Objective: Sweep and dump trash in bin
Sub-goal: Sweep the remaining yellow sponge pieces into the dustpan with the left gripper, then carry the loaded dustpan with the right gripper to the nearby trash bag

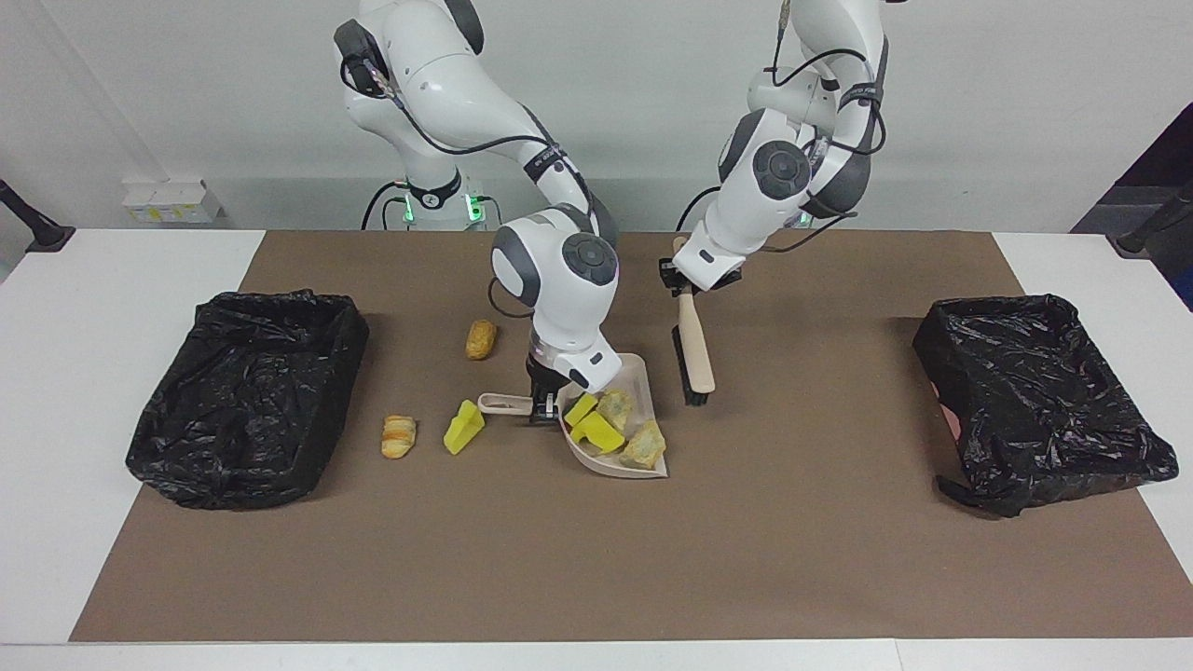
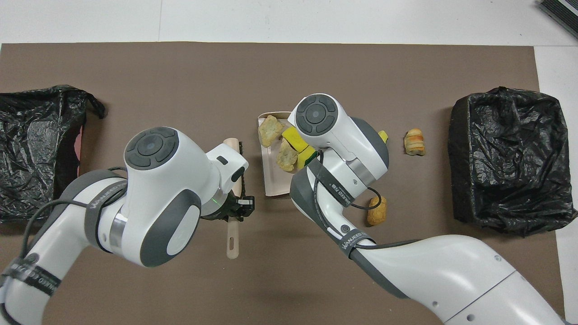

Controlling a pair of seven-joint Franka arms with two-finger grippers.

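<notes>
Four scraps of the trash already sit in the dustpan: two yellow sponge wedges, one of them green-backed, and two pale rocky chunks. Three are left on the brown mat, all toward the right arm's end of the worktop: a yellow wedge just beside the dustpan's handle, a striped roll between that wedge and the nearer bin, and a golden roll closer to the robots. Nothing looks dumped yet, so by my reading you are roughly halfway through sweeping, with the tipping into a bin not yet begun.

Your right gripper is clamped on the dustpan's handle, with the pan tilted and its far lip on the mat. Your left gripper is closed on the hand brush, which hangs clear of the dustpan over bare mat, bristles pointing down.

From overhead, the right arm's wrist covers the dustpan's handle, most of the loose wedge and part of the load. The left arm hides much of the brush. Both bins are lined with black bags, including the second bin, and you cannot make out what lies inside either.
</notes>
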